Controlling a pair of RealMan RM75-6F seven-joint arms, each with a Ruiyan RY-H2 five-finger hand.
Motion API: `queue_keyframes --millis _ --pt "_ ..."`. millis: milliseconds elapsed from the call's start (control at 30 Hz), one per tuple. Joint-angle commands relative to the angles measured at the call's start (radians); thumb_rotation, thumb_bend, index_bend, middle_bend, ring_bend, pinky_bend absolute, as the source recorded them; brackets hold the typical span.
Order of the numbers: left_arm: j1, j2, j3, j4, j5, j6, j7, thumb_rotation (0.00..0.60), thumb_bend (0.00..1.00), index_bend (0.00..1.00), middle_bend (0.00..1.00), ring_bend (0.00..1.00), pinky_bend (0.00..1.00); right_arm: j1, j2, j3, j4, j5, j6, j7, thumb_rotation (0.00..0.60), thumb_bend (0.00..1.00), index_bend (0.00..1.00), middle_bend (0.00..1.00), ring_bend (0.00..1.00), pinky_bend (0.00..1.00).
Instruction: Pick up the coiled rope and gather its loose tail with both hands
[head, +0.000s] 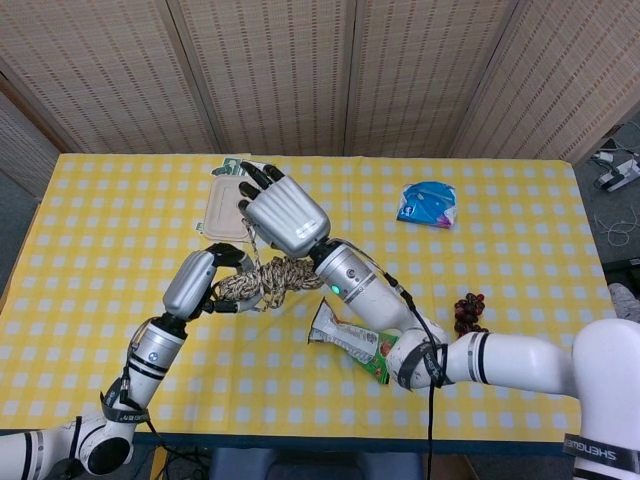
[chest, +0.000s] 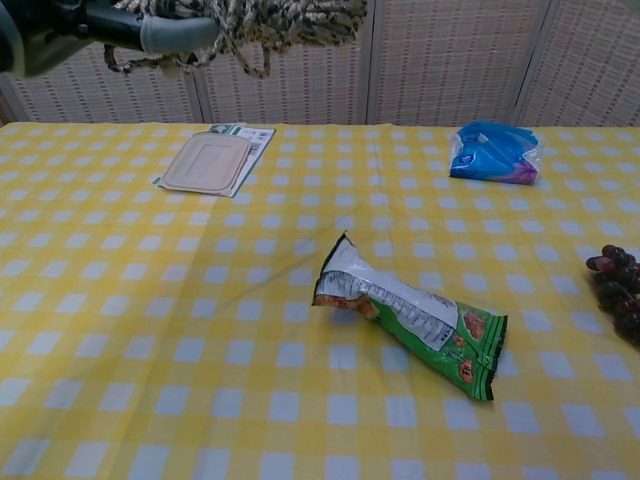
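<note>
The coiled rope (head: 268, 280), a beige and dark braided bundle, is off the table in my left hand (head: 200, 284), which grips its left end. In the chest view the same coil (chest: 285, 14) sits at the top edge, with my left hand (chest: 150, 30) beside it at the top left. My right hand (head: 285, 212) hovers just above the coil, fingers spread upward. The thin loose tail (head: 254, 238) runs from the coil up to the right hand's thumb side, where it looks pinched. No tail hangs down in the chest view.
On the yellow checked table (chest: 120, 380) lie a green snack bag (chest: 410, 320), a blue packet (chest: 495, 152) at the back right, dark grapes (chest: 620, 285) at the right edge, and a flat beige lid on a card (chest: 205, 163) at the back left.
</note>
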Motion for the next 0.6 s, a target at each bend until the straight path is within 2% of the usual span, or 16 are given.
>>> queue_keyframes --millis 33,267,600 --pt "0.01 0.013 -0.013 -0.016 0.028 0.001 -0.059 0.482 0.26 0.74 0.72 0.51 0.31 -0.009 -0.009 -0.009 0.022 0.003 0.0 0.028 0.6 0.45 0.61 0.33 0.1 0.23" --pt "0.022 0.027 -0.046 -0.026 0.036 0.001 -0.187 0.495 0.26 0.74 0.72 0.51 0.31 -0.038 -0.04 -0.03 0.077 -0.017 0.0 0.121 0.6 0.45 0.61 0.33 0.1 0.23" --pt "0.033 0.039 -0.091 -0.022 -0.007 0.017 -0.223 0.496 0.26 0.74 0.72 0.51 0.31 -0.086 -0.075 -0.067 0.144 -0.08 0.0 0.234 0.6 0.45 0.61 0.33 0.1 0.23"
